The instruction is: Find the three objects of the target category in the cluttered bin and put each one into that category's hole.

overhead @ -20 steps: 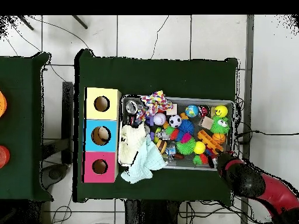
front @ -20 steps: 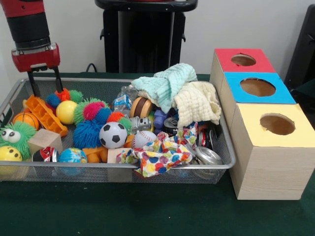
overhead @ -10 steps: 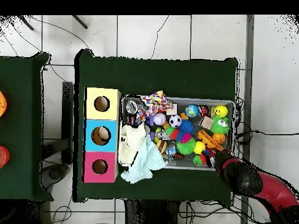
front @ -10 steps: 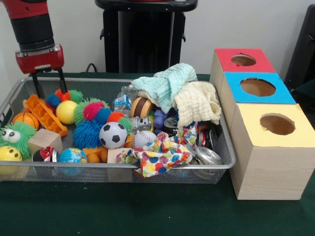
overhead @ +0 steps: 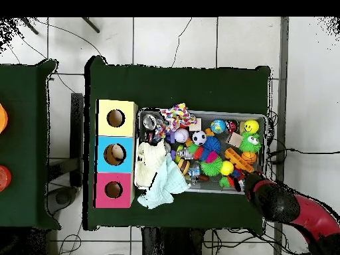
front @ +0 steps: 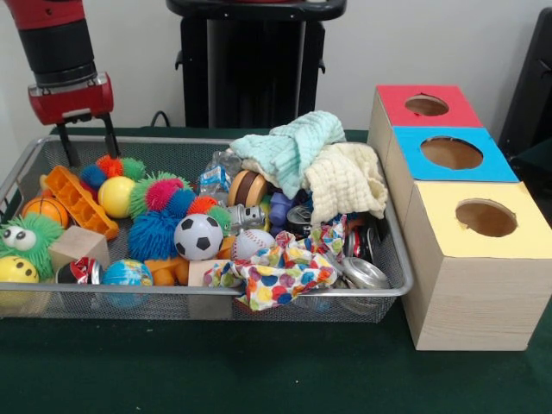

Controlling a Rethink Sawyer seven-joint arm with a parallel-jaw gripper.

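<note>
Meanwhile, gripper (front: 89,145) (fingers spread) stays above bin (front: 259,304).

Cluttered bin (overhead: 268,136), arm (overhead: 292,209) perhaps over corner

Bin (front: 392,250): silver wire mesh, metal. Table cover (front: 259,371): dark green cloth, matt. Hole boxes (front: 470,293): pale wood sides, matt painted tops. Mint towel (front: 293,142) and cream towel (front: 345,181): nubbly cloth. Soccer ball (front: 198,236): smooth, glossy. Blue puffer ball (front: 153,233): rubbery spikes. Crushed can (front: 366,274): shiny metal. Wooden block (front: 76,245): bare, matt.
</note>
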